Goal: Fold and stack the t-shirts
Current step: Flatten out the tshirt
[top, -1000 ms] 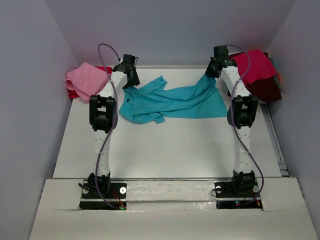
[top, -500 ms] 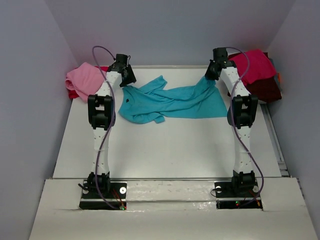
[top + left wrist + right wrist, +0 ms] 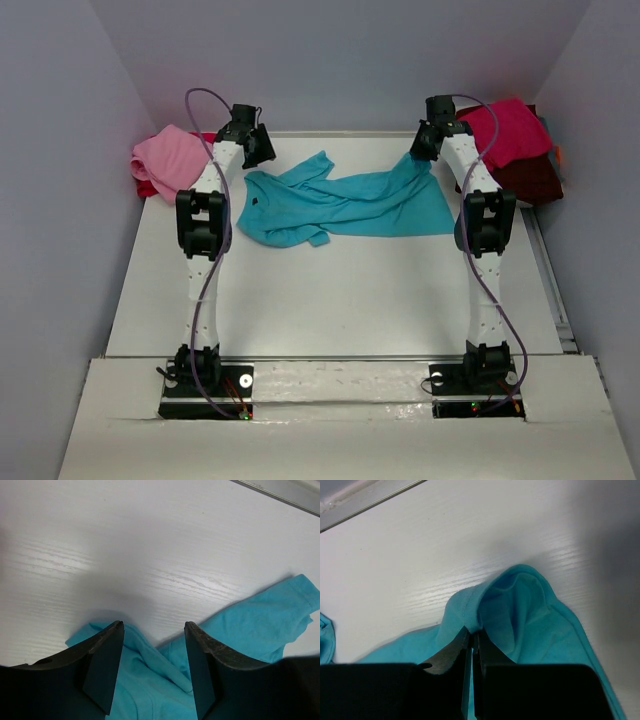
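Note:
A turquoise t-shirt (image 3: 340,205) lies crumpled across the back of the white table (image 3: 330,290). My right gripper (image 3: 425,152) is shut on its far right edge, pinching a raised fold of turquoise cloth (image 3: 485,610) between its fingertips (image 3: 475,632). Over the shirt's far left corner hangs my left gripper (image 3: 256,152), open, with turquoise cloth (image 3: 150,680) lying under the gap between its fingers (image 3: 105,655); nothing is gripped there. A pink t-shirt (image 3: 172,158) rests on a red one at the back left. Crimson (image 3: 510,130) and dark maroon (image 3: 525,178) t-shirts are piled at the back right.
Grey walls close in the table on the left, back and right. A metal rail (image 3: 548,270) runs along the table's right edge. Both arm bases stand on the near ledge (image 3: 340,385).
My left gripper has drifted slightly back and left over the shirt's corner, staying open. The right gripper keeps its hold, and the shirt has barely shifted.

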### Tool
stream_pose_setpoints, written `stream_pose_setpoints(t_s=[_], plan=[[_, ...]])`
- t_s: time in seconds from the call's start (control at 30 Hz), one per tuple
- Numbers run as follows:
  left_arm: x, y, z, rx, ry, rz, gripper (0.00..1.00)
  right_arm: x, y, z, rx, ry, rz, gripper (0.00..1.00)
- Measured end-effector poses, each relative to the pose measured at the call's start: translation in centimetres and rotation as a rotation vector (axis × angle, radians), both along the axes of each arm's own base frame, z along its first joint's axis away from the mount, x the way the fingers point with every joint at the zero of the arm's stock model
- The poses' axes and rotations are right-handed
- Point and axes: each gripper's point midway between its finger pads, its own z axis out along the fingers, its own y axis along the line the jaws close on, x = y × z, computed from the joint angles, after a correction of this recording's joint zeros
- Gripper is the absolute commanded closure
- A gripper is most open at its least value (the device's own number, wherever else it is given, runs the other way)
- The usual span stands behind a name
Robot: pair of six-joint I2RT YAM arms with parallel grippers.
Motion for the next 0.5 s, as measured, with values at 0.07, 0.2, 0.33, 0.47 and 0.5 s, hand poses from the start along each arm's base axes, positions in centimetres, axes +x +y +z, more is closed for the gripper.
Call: stream_pose_setpoints(t_s=[0.07, 0.2, 0.33, 0.47, 0.5], plan=[[0.0, 0.3, -0.1, -0.001, 0.001, -0.001, 0.37, 0.0, 0.0, 0.0, 0.0, 0.001, 0.0, 0.93], [0.1, -0.2, -0.3, -0.033, 0.004, -0.044, 0.37, -0.1, 0.0, 0.0, -0.001, 0.003, 0.001, 0.93], [0.0, -0.1, -2.0, -0.028, 0.033, -0.044, 0.37, -0.1, 0.0, -0.1, -0.001, 0.004, 0.001, 0.93], [-0.6, 1.4, -3.9, 0.027, 0.075, 0.006, 0.37, -0.1, 0.0, -0.1, -0.001, 0.004, 0.001, 0.93], [-0.6, 1.7, -3.8, 0.038, 0.068, 0.021, 0.37, -0.1, 0.0, -0.1, -0.001, 0.004, 0.001, 0.93]])
